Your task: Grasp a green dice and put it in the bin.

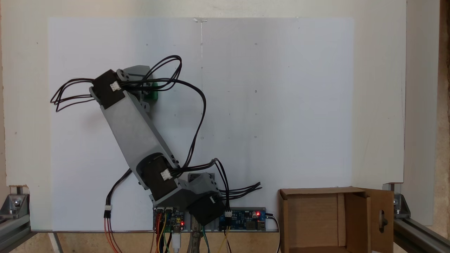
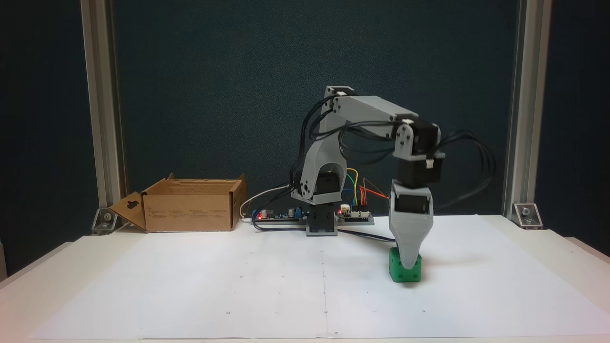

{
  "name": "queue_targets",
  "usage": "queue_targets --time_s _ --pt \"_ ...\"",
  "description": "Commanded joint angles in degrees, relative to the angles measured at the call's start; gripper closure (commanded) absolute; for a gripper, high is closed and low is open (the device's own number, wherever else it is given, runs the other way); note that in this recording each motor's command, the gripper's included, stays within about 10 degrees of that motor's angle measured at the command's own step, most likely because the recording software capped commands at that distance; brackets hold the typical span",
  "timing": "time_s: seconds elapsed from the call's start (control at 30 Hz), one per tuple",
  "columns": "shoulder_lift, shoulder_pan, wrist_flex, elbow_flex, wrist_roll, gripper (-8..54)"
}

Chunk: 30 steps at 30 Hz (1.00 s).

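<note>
The green dice (image 2: 395, 269) rests on the white paper to the right of the arm's base, and in a fixed view (image 1: 154, 95) it peeks out from under the wrist. My grey gripper (image 2: 408, 265) points straight down onto it. One finger (image 2: 410, 252) lies across the dice's front face, and the other is hidden behind it. I cannot tell whether the jaws have closed on the dice. The bin (image 2: 190, 212), an open brown cardboard box with a handle-cutout flap, stands at the table's far left, and in a fixed view (image 1: 316, 191) at the bottom right.
Circuit boards with red lights (image 2: 355, 215) and loose cables sit beside the arm's base (image 2: 321, 224). Aluminium frame posts (image 2: 102, 119) (image 2: 517, 119) stand at the table's back corners. White paper (image 2: 238, 286) covers the stretch between the dice and the bin.
</note>
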Motion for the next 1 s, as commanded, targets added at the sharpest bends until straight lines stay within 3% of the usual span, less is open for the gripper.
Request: queue_targets --time_s 0.0,0.97 --pt "0.0 -0.1 -0.6 -2.5 2.5 2.7" --pt "-3.2 1.0 -1.1 0.4 2.5 4.2"
